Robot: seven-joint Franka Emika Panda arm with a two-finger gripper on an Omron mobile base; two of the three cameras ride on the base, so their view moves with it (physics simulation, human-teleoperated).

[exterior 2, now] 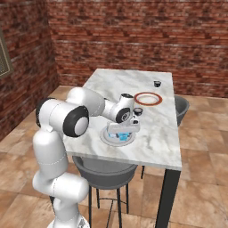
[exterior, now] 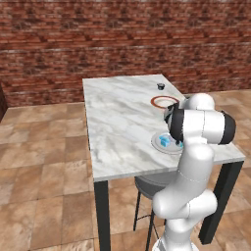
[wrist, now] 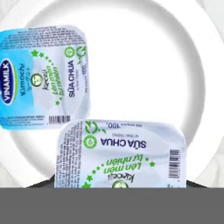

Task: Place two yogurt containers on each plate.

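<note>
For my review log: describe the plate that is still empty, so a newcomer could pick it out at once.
On the marble table, look toward the far right part, beyond the gripper. The rimmed plate lies there, white with a red-brown ring and nothing on it. The nearer grey plate is plain and carries two blue yogurt containers.
</note>
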